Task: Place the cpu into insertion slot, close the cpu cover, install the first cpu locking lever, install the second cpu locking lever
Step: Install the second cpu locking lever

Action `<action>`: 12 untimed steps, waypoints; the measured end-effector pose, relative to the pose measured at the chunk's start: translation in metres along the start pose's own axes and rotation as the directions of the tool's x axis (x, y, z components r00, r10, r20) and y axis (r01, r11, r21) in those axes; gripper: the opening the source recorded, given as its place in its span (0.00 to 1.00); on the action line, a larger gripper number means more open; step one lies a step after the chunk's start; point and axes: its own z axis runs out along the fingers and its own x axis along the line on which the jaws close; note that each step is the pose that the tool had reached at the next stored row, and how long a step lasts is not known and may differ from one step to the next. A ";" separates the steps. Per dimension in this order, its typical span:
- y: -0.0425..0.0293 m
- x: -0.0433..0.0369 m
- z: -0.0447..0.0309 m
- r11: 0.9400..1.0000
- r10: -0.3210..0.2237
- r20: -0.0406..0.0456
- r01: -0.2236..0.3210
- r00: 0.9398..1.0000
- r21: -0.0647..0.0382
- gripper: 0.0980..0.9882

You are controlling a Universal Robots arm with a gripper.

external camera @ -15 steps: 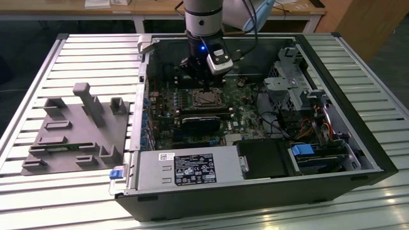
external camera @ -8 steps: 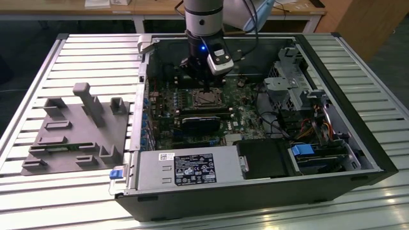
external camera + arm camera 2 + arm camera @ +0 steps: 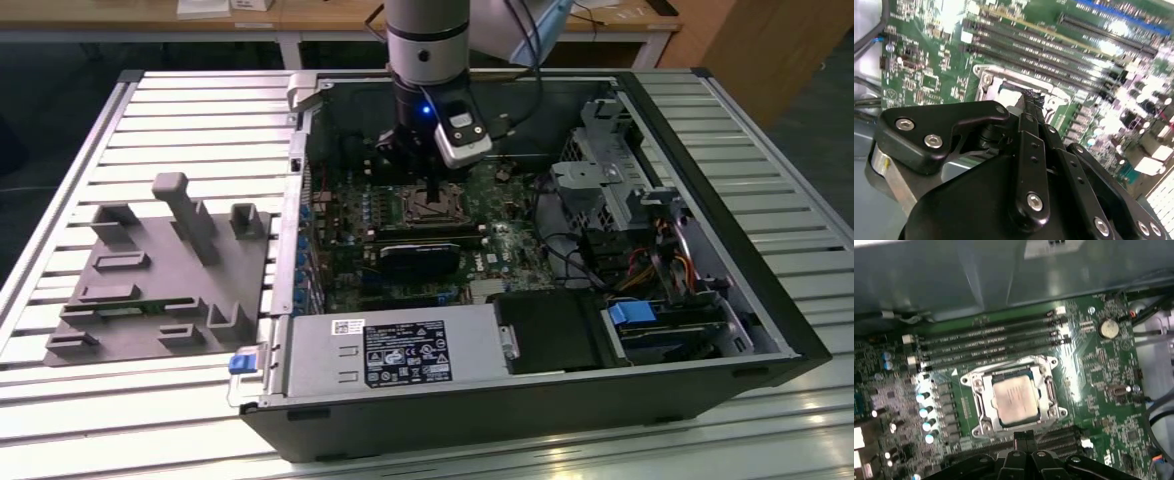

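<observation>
The cpu (image 3: 1013,400), a dull silver square chip, lies flat in the insertion slot (image 3: 969,381) on the green motherboard. The silvery cpu cover (image 3: 985,407) appears to lie down around the chip, framing it. My gripper (image 3: 1024,436) hovers at the socket's edge on a side next to memory slots, its two black fingers pressed together and holding nothing. In the second wrist view the gripper (image 3: 1030,97) tapers to a point just over the socket rim (image 3: 999,80). In the exterior view the gripper (image 3: 441,188) points straight down onto the socket (image 3: 430,205) inside the open computer case.
Long black memory slots (image 3: 989,342) run beside the socket, with a coin battery (image 3: 1109,329) past them. The case holds a power supply (image 3: 387,355), a drive cage (image 3: 614,180) and cables (image 3: 587,260). A grey fixture block (image 3: 160,270) sits at the exterior view's left.
</observation>
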 end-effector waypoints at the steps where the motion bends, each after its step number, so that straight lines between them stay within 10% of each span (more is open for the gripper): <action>1: -0.0025 -0.0006 0.0001 1.000 0.000 0.000 0.000 1.000 0.000 0.00; 6: -0.0133 -0.0024 0.0008 1.000 0.001 -0.002 -0.001 1.000 -0.008 0.00; 12: -0.0204 -0.0004 0.0045 0.999 0.002 -0.007 -0.002 1.000 -0.042 0.00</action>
